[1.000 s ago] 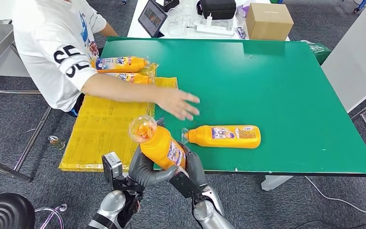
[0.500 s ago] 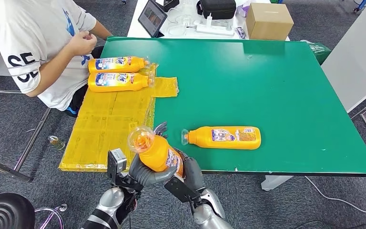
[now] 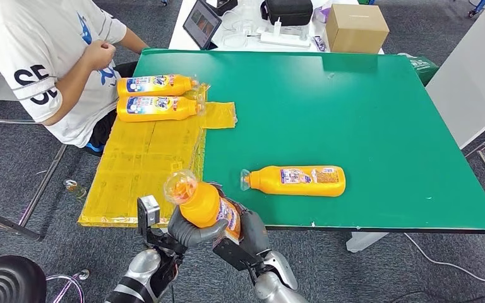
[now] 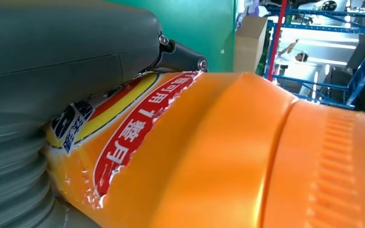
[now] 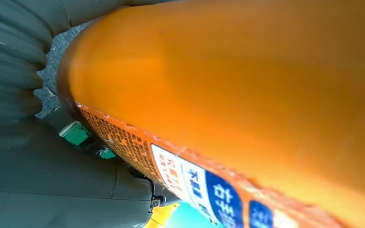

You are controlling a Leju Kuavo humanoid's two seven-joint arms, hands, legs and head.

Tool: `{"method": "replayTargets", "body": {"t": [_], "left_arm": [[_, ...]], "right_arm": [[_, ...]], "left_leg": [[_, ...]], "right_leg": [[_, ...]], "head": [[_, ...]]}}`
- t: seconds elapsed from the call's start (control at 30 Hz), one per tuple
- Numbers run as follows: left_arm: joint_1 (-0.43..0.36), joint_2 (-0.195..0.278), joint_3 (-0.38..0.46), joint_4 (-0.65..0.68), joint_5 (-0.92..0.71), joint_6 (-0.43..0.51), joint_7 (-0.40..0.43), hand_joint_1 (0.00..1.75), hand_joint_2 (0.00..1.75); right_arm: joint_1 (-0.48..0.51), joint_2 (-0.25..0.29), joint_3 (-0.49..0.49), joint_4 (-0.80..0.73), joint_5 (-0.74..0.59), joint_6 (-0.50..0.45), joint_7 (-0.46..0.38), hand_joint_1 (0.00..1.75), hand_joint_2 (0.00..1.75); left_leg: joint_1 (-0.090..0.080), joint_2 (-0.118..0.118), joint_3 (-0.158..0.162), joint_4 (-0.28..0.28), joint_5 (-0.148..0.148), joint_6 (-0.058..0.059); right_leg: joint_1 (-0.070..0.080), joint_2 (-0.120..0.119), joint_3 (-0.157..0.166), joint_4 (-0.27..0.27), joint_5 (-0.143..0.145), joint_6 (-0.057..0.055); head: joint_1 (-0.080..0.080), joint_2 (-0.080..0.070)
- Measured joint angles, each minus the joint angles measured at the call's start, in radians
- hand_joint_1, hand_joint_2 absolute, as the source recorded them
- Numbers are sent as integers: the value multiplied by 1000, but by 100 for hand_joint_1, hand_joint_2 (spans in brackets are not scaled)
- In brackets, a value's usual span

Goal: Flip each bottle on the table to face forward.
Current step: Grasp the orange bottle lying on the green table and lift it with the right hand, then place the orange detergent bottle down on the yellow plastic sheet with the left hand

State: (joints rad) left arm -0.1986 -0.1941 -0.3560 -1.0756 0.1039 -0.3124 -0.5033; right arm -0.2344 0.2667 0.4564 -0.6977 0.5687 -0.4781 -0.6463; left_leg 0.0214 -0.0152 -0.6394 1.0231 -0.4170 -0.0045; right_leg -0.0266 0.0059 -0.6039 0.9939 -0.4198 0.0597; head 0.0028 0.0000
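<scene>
both hands (image 3: 218,228) grip one bottle (image 3: 203,203) off the table's (image 3: 379,113) near edge; a second bottle (image 3: 298,180) awaits; two bottles (image 3: 156,96) look done.

Person in white printed T-shirt (image 3: 38,57) seated at green table's (image 3: 366,120) far-left corner. Yellow sheet (image 3: 140,170) draped over table's left edge. Behind, white table holds cardboard box (image 3: 355,27), black case (image 3: 288,11), tablet (image 3: 201,23), power strip (image 3: 282,39).
</scene>
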Motion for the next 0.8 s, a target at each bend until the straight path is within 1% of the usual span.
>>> {"method": "replayTargets", "body": {"t": [0.1,0.13,0.2,0.23,0.27,0.33,0.37,0.43,0.53,0.6,0.67,0.73,0.8], "left_arm": [[0,4,4,2,28,-24,5,175,175],[0,4,5,2,32,-28,6,175,175],[0,4,7,2,38,-31,8,175,175],[-1,4,8,2,41,-32,9,175,175],[-1,4,9,2,44,-31,11,175,175],[-3,4,10,1,39,-13,15,175,175],[-4,4,9,0,31,6,17,175,175],[-9,3,9,-6,5,66,17,175,175],[-35,2,19,-22,-51,191,4,175,175],[-63,1,37,-28,-78,258,-3,175,175],[-88,1,53,-31,-87,285,-5,175,175],[-103,-1,65,-34,-99,311,-12,175,175],[-118,-4,80,-34,-130,377,-25,175,175]], "right_arm": [[0,0,2,1,4,-12,-3,172,175],[-1,0,2,1,4,-14,-4,147,175],[-1,0,3,1,4,-18,-4,60,175],[-2,0,3,1,4,-23,-4,18,131],[-3,0,3,1,4,-28,-4,0,87],[-8,0,3,0,-3,-25,-4,0,0],[-12,1,3,-3,-16,-10,-5,0,0],[-13,0,1,-26,-71,54,-10,0,0],[7,-9,-8,-120,-190,200,-18,0,0],[27,-19,-14,-202,-245,279,-16,0,0],[44,-28,-20,-269,-266,314,-10,0,0],[56,-33,-23,-315,-278,328,-11,0,0],[67,-37,-25,-359,-299,344,-24,0,0]], "left_leg": [[0,0,0,0,0,0],[0,0,0,0,0,0],[0,0,0,0,0,0],[0,0,0,0,0,0],[0,0,0,0,0,0],[0,0,0,0,0,0],[0,0,0,0,0,0],[0,0,0,0,1,0],[0,-1,0,0,1,0],[0,-1,0,0,1,0],[0,-1,0,0,1,0],[0,-1,0,0,1,0],[0,0,0,0,1,0]], "right_leg": [[0,0,0,0,0,0],[0,0,0,0,0,0],[0,0,0,0,0,0],[0,0,0,0,0,0],[0,0,0,0,0,0],[0,0,0,0,0,0],[0,0,0,0,0,0],[0,0,0,0,0,0],[0,-1,0,0,0,0],[0,-1,0,0,0,0],[0,-1,1,0,0,0],[0,-1,1,0,0,0],[0,-1,0,0,0,0]], "head": [[0,0],[0,0],[0,0],[0,0],[0,0],[0,0],[0,0],[0,0],[0,0],[0,0],[0,0],[0,0],[1,0]]}}
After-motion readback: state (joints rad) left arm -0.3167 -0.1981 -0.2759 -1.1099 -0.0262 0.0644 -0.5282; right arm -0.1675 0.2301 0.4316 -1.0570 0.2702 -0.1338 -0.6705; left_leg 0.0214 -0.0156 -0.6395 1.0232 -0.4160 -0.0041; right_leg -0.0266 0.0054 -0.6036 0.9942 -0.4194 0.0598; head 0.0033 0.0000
